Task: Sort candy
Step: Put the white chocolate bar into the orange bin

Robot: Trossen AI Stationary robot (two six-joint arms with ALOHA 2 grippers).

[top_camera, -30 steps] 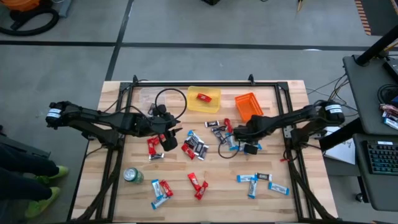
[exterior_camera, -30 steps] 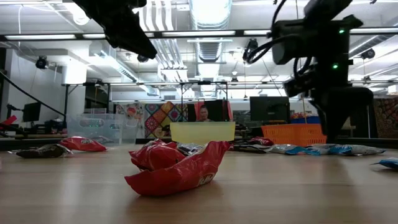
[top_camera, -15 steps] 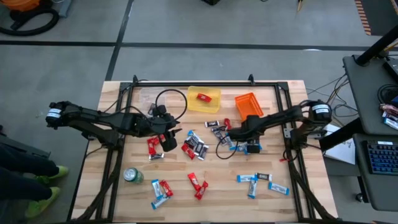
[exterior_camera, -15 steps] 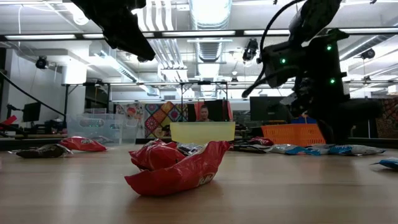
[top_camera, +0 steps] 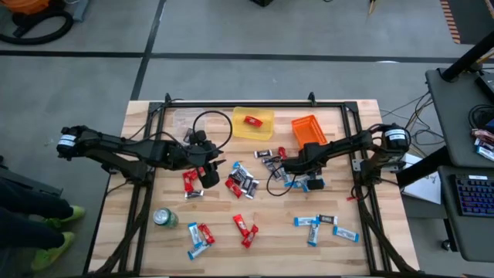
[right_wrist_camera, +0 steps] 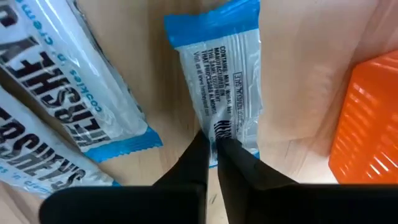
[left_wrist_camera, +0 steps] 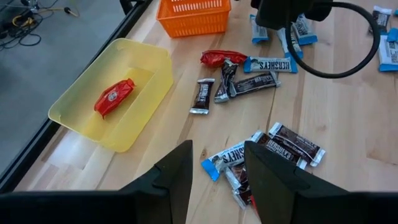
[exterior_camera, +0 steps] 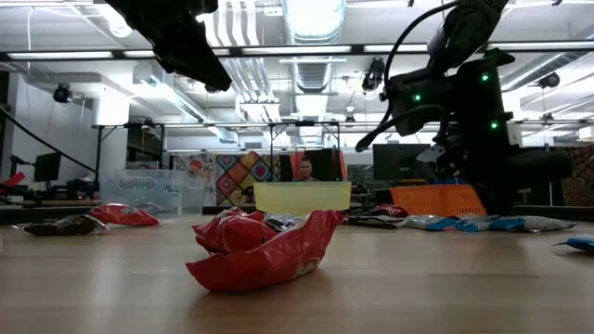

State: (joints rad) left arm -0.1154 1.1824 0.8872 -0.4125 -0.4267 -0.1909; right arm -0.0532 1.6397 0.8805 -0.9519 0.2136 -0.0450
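Blue-and-white candy (right_wrist_camera: 219, 93) between right end effector (right_wrist_camera: 213, 151) fingers (pinched)

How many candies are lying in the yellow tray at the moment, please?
1: a red-wrapped bar lies near the middle of the yellow tray. The tray's whole floor shows in the left wrist view, so none seems hidden.

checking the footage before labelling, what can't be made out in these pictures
- High view: print on the small wrapped candy bars, too small.
- Right wrist view: the light blue-and-white wrapper's near end, hidden by the shut right claw.
- Low view: yellow plastic bin's contents, hidden by its wall.
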